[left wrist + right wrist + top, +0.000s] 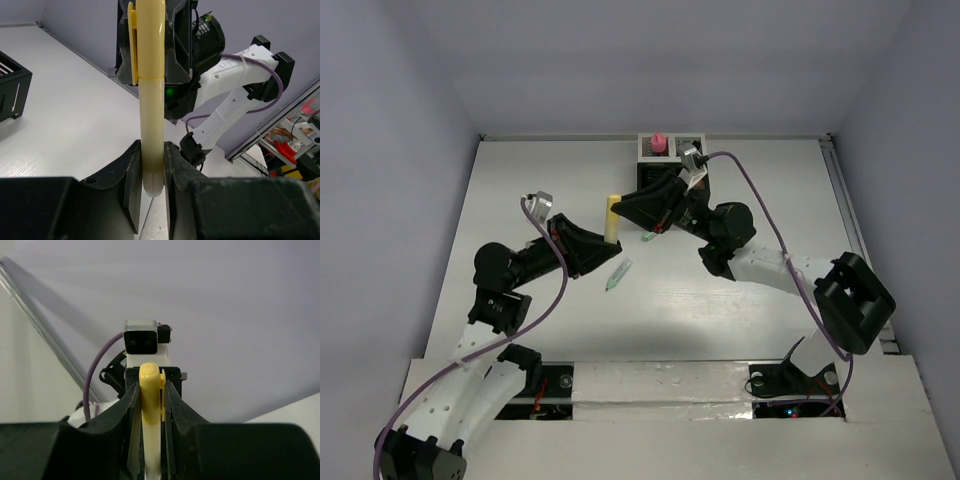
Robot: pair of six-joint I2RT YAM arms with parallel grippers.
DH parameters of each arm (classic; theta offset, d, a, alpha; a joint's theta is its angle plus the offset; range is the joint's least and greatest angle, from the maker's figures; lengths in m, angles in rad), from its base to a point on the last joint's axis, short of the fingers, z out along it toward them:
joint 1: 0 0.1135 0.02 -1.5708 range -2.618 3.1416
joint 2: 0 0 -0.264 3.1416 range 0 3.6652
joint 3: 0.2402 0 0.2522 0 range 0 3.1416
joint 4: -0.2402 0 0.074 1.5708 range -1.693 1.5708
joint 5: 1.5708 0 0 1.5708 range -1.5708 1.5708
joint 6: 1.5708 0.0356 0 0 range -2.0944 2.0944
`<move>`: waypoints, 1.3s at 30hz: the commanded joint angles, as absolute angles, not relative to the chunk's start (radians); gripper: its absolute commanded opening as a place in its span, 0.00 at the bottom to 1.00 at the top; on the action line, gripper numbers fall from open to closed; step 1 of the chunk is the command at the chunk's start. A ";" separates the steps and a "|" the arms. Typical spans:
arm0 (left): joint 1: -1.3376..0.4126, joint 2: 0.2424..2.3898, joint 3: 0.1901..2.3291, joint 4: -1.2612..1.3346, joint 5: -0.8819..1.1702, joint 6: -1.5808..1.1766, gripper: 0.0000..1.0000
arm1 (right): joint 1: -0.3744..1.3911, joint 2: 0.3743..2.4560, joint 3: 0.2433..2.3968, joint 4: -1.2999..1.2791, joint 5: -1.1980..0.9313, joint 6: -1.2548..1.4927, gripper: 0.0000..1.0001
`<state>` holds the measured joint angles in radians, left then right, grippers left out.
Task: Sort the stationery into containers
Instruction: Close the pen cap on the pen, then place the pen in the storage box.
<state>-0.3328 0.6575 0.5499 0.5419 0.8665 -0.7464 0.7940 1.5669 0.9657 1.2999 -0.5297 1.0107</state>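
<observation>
With the left gripper point(151, 152) clenched on the tail of the yellow pen point(151, 100) and the right gripper point(150, 395) straddling its cap, grip unclear, an early release could drop it.

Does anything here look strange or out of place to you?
Yes: one pale yellow plastic pen is clamped from both ends at once, the left end effector on its barrel, the right end effector around its clipped cap. It may be a hand-over or a cap being pulled. A light green pen lies unsorted nearby.
</observation>
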 commanded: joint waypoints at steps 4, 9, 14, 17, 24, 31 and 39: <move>-0.324 0.637 0.586 0.801 0.775 -0.818 0.00 | 0.824 1.609 0.939 1.448 -0.667 1.124 0.00; -0.324 0.635 0.629 0.750 0.747 -0.781 0.00 | 0.833 1.602 0.923 1.407 -0.675 1.121 0.00; -0.324 0.647 0.681 0.707 0.738 -0.750 0.00 | 0.860 1.560 0.882 1.266 -0.667 1.052 0.00; -0.324 0.661 0.724 0.690 0.730 -0.738 0.00 | 0.887 1.546 0.833 1.189 -0.647 1.005 0.00; -0.324 0.716 0.837 0.684 0.721 -0.726 0.00 | 0.966 1.555 0.720 1.129 -0.601 0.951 0.00; -0.324 0.767 0.907 0.695 0.735 -0.758 0.00 | 1.017 1.583 0.666 1.132 -0.577 0.950 0.00; -0.333 0.764 0.835 0.626 0.750 -0.756 0.05 | 0.983 1.461 0.709 0.977 -0.473 0.862 0.00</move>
<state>-0.3477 0.7761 0.7483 0.3313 0.9936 -0.7460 0.8940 1.4437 0.7544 1.3731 -0.1715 0.9794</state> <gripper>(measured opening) 0.149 0.248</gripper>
